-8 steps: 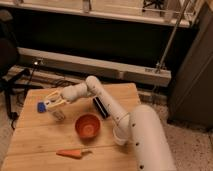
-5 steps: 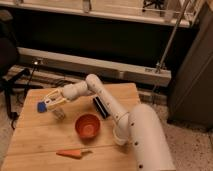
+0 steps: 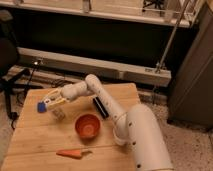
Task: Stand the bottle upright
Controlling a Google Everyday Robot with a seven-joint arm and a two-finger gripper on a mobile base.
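The bottle point(image 3: 58, 114) is a small pale see-through shape on the left part of the wooden table point(image 3: 35, 140). It lies just below and right of my gripper. My gripper point(image 3: 50, 103) reaches left from the white arm point(image 3: 95, 90) and hovers right over the bottle. I cannot tell whether it touches the bottle. A small blue thing point(image 3: 41, 106) shows at the gripper's left tip.
An orange bowl point(image 3: 88, 126) stands right of the bottle, near the table's middle. A carrot point(image 3: 72, 153) lies at the front edge. A black oblong object point(image 3: 101, 107) lies behind the bowl. The table's left edge is close to the gripper.
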